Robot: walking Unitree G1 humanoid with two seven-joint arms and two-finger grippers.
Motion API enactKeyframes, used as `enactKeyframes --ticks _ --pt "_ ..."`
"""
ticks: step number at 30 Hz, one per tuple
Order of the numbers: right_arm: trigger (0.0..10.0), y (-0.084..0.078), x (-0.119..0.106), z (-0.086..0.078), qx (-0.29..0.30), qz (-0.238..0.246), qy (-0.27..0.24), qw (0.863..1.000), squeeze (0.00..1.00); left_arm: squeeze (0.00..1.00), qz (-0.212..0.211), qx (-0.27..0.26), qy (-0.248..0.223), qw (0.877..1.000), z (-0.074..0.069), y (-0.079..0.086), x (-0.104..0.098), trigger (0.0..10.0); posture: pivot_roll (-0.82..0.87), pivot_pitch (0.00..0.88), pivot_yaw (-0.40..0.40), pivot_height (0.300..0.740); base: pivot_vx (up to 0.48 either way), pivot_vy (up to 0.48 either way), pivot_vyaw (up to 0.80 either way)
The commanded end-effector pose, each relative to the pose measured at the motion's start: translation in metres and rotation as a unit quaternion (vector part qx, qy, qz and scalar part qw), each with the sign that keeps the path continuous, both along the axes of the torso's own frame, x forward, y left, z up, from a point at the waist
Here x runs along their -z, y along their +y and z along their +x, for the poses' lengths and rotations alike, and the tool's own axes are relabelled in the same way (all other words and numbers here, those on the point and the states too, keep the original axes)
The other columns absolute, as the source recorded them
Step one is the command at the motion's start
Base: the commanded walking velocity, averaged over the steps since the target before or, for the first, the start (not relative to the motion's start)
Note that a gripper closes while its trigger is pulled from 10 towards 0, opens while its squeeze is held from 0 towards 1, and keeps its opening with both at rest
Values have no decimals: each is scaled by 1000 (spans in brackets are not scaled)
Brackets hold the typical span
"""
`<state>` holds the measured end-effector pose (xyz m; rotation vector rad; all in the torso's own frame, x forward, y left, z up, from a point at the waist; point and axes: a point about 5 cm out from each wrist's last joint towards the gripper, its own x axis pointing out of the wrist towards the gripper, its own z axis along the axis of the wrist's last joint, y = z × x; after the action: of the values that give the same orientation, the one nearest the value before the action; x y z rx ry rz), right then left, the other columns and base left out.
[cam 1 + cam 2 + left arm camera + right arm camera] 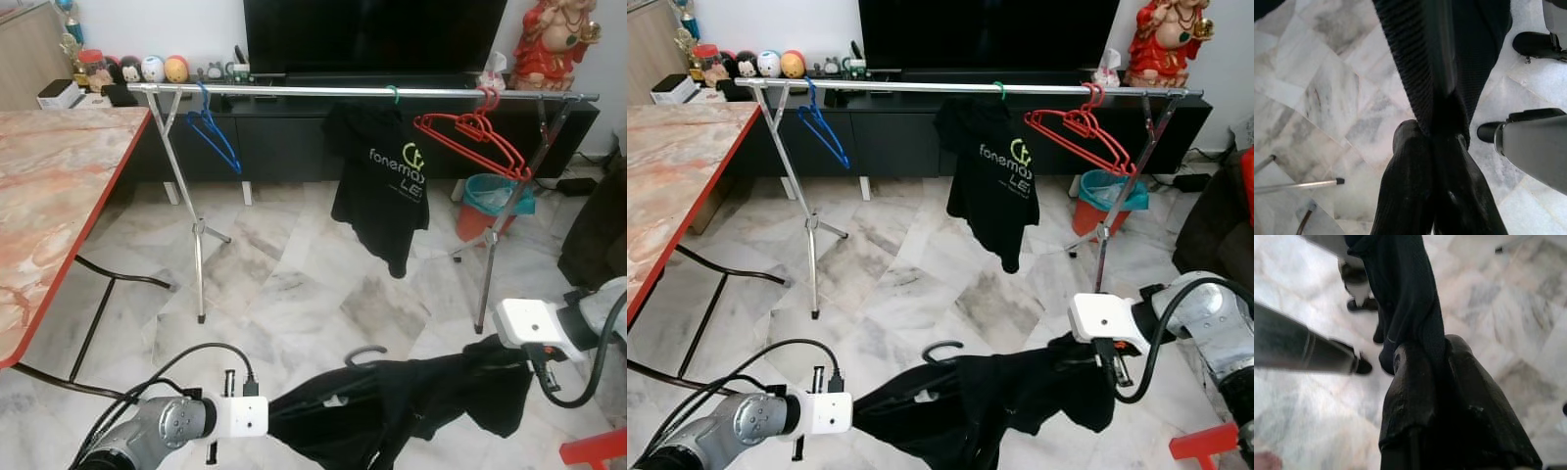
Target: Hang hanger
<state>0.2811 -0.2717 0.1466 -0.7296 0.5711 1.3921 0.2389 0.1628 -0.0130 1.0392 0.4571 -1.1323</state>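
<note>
- The wrist views show what the head views hide: the left hand [1437, 147] has its black fingers pinched on dark ribbed cloth, and the right hand [1430, 367] clamps a dark fold.
- From the head, the black garment [989, 401] stretches sideways between both hands, low above the marble floor [911, 264].
- A dark hanger hook [942, 349] curls up from its upper edge.
- Beyond, the rail [950, 87] carries a blue hanger [821, 127], a black T-shirt [994, 176] and red hangers [1080, 132].
</note>
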Motion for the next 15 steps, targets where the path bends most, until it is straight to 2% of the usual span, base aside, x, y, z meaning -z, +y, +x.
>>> enactKeyframes --ticks 1,9,15 --pt "0 -18 -32 5 41 26 -55 997 0 0 104 -49 67 991 -24 54 21 10000 31 0 1 740 0 0 0" --pt "0 -21 -25 4 47 11 -52 998 0 0 95 -50 75 991 -25 51 24 10000 33 0 0 740 0 0 0" --pt "0 -21 -23 13 69 -24 -108 991 0 0 73 -63 100 990 -26 51 22 10000 35 0 0 740 0 0 0"
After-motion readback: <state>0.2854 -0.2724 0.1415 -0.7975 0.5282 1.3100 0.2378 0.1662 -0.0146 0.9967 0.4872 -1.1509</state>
